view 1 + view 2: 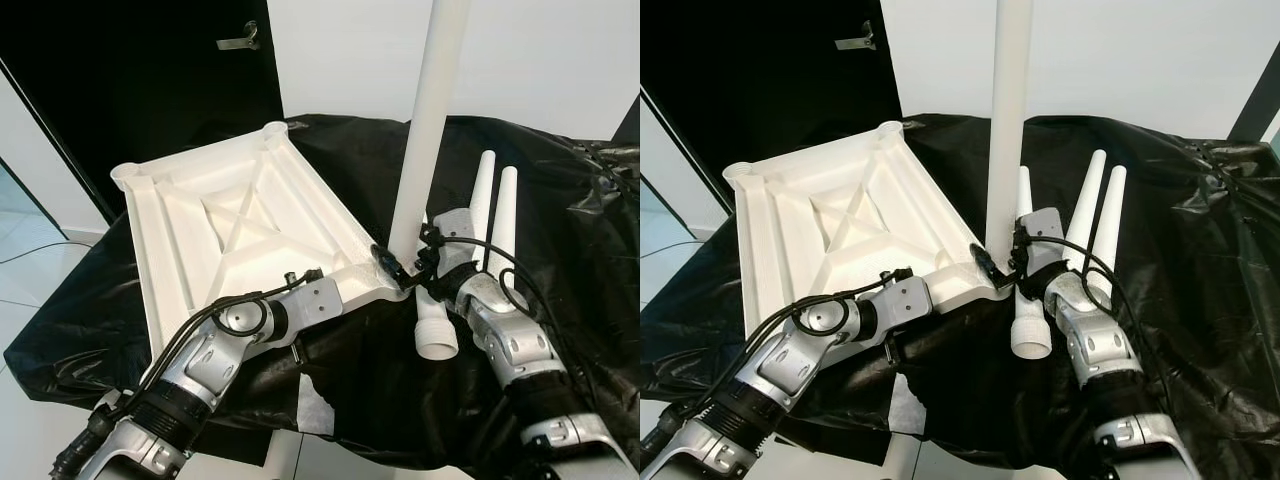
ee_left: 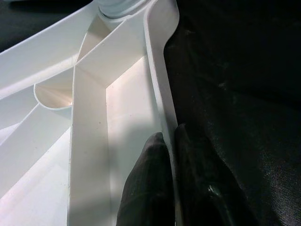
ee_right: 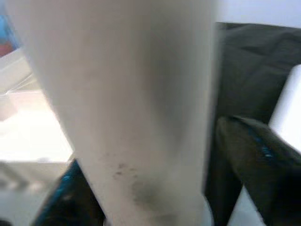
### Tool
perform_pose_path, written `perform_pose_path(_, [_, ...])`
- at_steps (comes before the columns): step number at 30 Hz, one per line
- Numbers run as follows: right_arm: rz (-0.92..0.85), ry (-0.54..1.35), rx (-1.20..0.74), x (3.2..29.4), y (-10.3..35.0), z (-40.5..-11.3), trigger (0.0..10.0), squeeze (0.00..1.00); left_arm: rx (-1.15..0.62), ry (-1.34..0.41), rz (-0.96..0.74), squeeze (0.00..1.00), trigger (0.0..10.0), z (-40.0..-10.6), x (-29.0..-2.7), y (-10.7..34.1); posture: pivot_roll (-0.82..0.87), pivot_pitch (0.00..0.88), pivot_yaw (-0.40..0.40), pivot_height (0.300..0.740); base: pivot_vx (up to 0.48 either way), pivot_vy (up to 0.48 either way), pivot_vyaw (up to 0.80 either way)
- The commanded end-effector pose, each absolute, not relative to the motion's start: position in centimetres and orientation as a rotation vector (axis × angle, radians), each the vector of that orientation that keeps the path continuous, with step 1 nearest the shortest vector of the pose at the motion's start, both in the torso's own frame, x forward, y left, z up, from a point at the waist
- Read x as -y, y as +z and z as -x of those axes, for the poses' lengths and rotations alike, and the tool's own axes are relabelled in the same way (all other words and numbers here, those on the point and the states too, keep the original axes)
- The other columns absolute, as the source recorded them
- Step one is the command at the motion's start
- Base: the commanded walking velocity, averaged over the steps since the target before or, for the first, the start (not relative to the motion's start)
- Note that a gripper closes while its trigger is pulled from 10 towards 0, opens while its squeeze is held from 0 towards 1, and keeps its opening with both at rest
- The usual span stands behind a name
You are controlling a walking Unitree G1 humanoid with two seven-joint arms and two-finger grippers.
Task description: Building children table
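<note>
A white plastic table top lies upside down on a black-covered surface, ribs facing up. One white leg stands upright in the socket at the top's near right corner. My right gripper is shut on that leg just above the socket; its black fingers flank the leg. My left gripper is shut on the top's near rim, one finger on each side of the thin wall. Three loose legs lie to the right, one with its open end toward me.
A crinkled black sheet covers the work surface and hangs over its front edge. A dark door with a metal handle stands behind on the left, next to a white wall. Pale floor shows at the left.
</note>
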State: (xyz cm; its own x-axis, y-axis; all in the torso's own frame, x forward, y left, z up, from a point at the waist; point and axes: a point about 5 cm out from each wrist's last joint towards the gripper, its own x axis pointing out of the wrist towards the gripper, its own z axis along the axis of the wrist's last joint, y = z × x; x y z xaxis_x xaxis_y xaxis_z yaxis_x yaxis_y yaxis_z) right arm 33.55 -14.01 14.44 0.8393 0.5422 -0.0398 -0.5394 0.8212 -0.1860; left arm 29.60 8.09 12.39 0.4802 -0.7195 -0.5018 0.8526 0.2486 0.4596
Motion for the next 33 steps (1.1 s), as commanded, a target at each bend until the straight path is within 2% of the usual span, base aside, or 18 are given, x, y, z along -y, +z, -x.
perform_pose_path(1, [0.219, 0.641, -0.012, 13.5, 13.8, -33.6, 0.0, 0.00, -0.187, -1.063, -0.813, 0.00, 10.0, -30.1, -8.5, 12.9, 0.00, 0.000, 0.063, 0.740, 0.000, 0.000, 0.00])
perform_pose_path(9, [0.241, 0.715, -0.022, 13.6, 13.5, -33.6, 0.0, 0.00, -0.187, -1.064, -0.821, 0.00, 10.0, -30.1, -8.6, 12.9, 0.01, 0.000, 0.063, 0.740, 0.000, 0.000, 0.00])
perform_pose_path(16, [0.192, 0.661, -0.027, 13.7, 13.6, -33.9, 0.0, 0.00, -0.186, -1.066, -0.819, 0.00, 10.0, -30.1, -8.5, 12.9, 0.01, 0.000, 0.065, 0.740, 0.000, 0.000, 0.00])
perform_pose_path(17, [0.174, 0.639, -0.027, 13.7, 13.6, -33.9, 0.6, 0.00, -0.184, -1.068, -0.819, 0.00, 10.0, -30.1, -8.4, 12.9, 0.02, 0.000, 0.063, 0.740, 0.000, 0.000, 0.00])
perform_pose_path(18, [0.174, 0.639, -0.027, 13.7, 13.6, -33.9, 0.6, 0.00, -0.184, -1.068, -0.819, 0.00, 10.0, -30.1, -8.4, 12.9, 0.02, 0.000, 0.063, 0.740, 0.000, 0.000, 0.00])
perform_pose_path(19, [0.163, 0.609, -0.027, 13.5, 13.6, -34.0, 9.6, 0.00, -0.181, -1.070, -0.818, 0.00, 10.0, -30.1, -8.3, 13.0, 0.02, 0.000, 0.062, 0.740, 0.000, 0.000, 0.00])
perform_pose_path(20, [0.145, 0.571, -0.029, 13.3, 13.5, -33.9, 10.0, 0.00, -0.179, -1.069, -0.819, 0.00, 10.0, -30.1, -8.3, 13.0, 0.02, 0.000, 0.057, 0.740, 0.000, 0.000, 0.00])
perform_pose_path(24, [0.119, 0.471, -0.041, 13.0, 13.4, -34.0, 10.0, 0.00, -0.178, -1.068, -0.818, 0.00, 10.0, -30.1, -8.3, 13.1, 0.02, 0.000, 0.055, 0.740, 0.000, 0.000, 0.00])
perform_pose_path(26, [0.095, 0.339, -0.061, 13.2, 13.1, -34.1, 10.0, 0.00, -0.177, -1.068, -0.817, 0.00, 10.0, -30.0, -8.2, 13.0, 0.02, 0.000, 0.048, 0.740, 0.000, 0.000, 0.00])
perform_pose_path(27, [0.095, 0.339, -0.061, 13.2, 13.1, -34.1, 10.0, 0.00, -0.177, -1.068, -0.817, 0.00, 10.0, -30.0, -8.2, 13.0, 0.02, 0.000, 0.048, 0.740, 0.000, 0.000, 0.00])
perform_pose_path(28, [0.098, 0.210, -0.065, 13.4, 12.9, -34.0, 10.0, 0.00, -0.177, -1.067, -0.816, 0.00, 10.0, -30.0, -8.2, 13.0, 0.02, 0.000, 0.044, 0.740, 0.000, 0.000, 0.00])
perform_pose_path(33, [0.095, 0.053, -0.066, 13.1, 12.9, -33.9, 10.0, 0.00, -0.177, -1.068, -0.816, 0.00, 10.0, -30.0, -8.2, 13.0, 0.02, 0.000, 0.042, 0.740, 0.000, 0.000, 0.00])
